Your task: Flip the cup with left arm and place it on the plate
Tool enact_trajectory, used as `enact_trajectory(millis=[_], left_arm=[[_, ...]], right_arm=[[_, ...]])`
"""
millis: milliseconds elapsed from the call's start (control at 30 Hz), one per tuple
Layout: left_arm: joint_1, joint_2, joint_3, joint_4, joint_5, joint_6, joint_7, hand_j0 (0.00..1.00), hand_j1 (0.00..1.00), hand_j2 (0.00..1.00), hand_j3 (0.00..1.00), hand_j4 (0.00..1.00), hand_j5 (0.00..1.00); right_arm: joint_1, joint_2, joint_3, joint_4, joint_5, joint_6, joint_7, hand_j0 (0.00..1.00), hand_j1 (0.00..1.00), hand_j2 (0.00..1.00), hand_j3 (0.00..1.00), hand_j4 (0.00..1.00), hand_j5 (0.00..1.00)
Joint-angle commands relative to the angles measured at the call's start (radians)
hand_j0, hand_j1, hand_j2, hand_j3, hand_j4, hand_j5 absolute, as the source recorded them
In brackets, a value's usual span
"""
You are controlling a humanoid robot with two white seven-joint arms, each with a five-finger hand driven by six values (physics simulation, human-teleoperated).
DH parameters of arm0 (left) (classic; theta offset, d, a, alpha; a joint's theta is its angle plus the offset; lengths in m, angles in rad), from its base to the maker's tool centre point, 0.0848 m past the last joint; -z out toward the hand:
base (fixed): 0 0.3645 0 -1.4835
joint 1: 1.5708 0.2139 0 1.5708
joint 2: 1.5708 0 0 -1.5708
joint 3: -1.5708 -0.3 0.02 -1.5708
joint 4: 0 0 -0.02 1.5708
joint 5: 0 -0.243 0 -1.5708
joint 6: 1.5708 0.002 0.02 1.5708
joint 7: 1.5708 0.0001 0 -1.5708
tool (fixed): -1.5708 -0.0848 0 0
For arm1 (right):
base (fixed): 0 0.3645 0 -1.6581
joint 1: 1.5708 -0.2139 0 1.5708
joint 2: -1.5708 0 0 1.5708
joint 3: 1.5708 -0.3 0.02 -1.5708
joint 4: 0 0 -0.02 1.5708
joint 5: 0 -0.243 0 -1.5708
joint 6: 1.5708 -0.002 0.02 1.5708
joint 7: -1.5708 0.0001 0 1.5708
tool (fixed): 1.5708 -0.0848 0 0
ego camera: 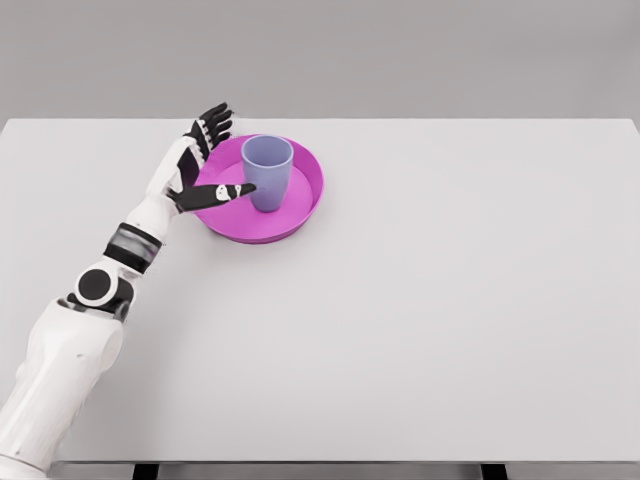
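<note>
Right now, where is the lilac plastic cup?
Head view: the lilac plastic cup stands upright on the round magenta plate, upper left of the table, beside the open left hand.

A white table (420, 330) fills most of the view, running from the left edge to the right edge and from the near edge up to a straight far edge. Its top is flat, matte and evenly lit, without marks or seams. Beyond the far edge stands a plain grey backdrop (400, 55), smooth and featureless. Under the table's near edge two short dark supports show, one near the left (146, 471) and one near the right (493, 471), each cut off by the bottom of the frame.
</note>
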Motion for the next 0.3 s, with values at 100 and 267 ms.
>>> enact_trajectory(millis=[100, 267], left_arm=[[0.057, 0.411, -0.006, -0.130, 0.106, -0.071, -0.169, 1.00, 1.00, 1.00, 1.00, 1.00, 1.00], [0.089, 0.557, 0.004, -0.142, 0.350, -0.199, -0.412, 1.00, 1.00, 1.00, 1.00, 1.00, 1.00]], right_arm=[[0.000, 0.000, 0.000, 0.000, 0.000, 0.000, 0.000, 1.00, 1.00, 1.00, 1.00, 1.00, 1.00], [-0.002, 0.000, 0.000, 0.000, -0.001, 0.000, 0.000, 1.00, 1.00, 1.00, 1.00, 1.00, 1.00]])
